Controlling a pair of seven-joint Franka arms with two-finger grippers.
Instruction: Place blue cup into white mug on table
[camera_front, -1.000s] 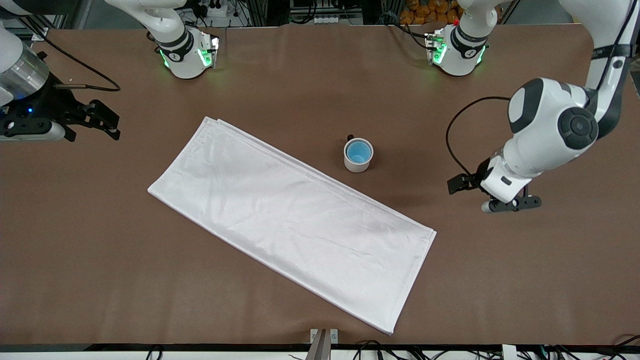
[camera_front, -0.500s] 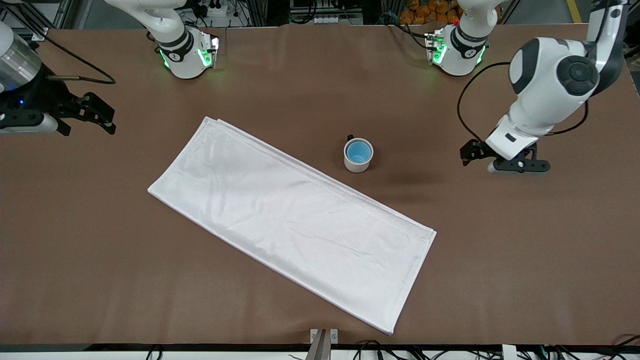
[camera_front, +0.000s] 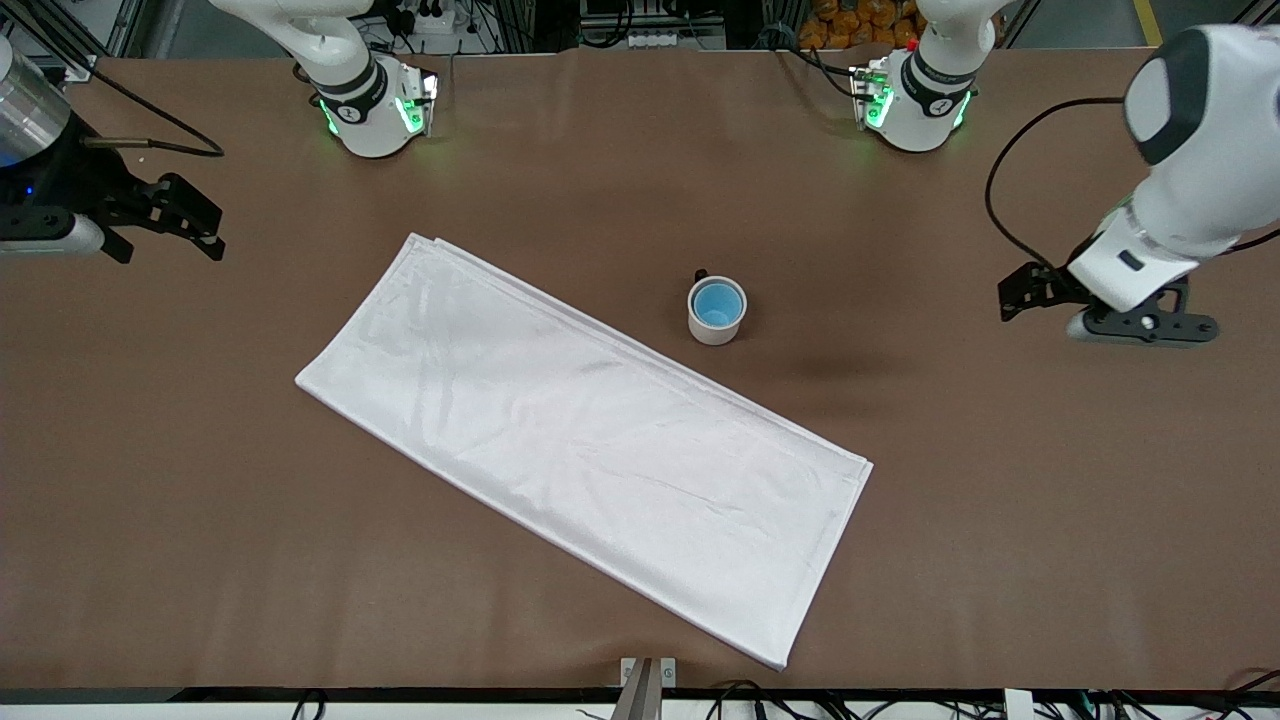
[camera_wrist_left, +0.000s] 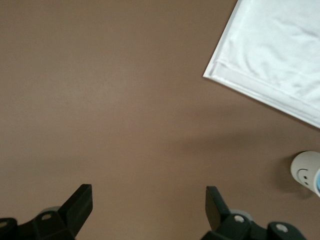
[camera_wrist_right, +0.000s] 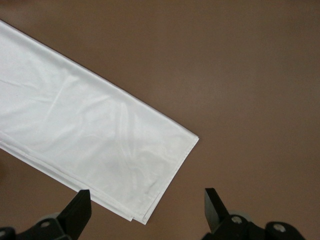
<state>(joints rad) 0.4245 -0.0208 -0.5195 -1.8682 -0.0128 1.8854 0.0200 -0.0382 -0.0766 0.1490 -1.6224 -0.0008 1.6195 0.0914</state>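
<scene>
Blue cup (camera_front: 716, 303) sits inside mug (camera_front: 717, 312); task looks done. Left gripper (camera_front: 1100, 310) has drawn away toward its table end, wide open, empty. Right gripper (camera_front: 165, 215) waits, open, empty.

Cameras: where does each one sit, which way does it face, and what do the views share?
Front: high across the table, facing both bases; shows blue cup in white mug, white cloth, left hand, right hand.
Left wrist: looks down past open fingers at table, cloth corner, mug.
Right wrist: looks down past open fingers at the cloth's other end.
Shared: cloth in all three; mug in front and left wrist.
</scene>
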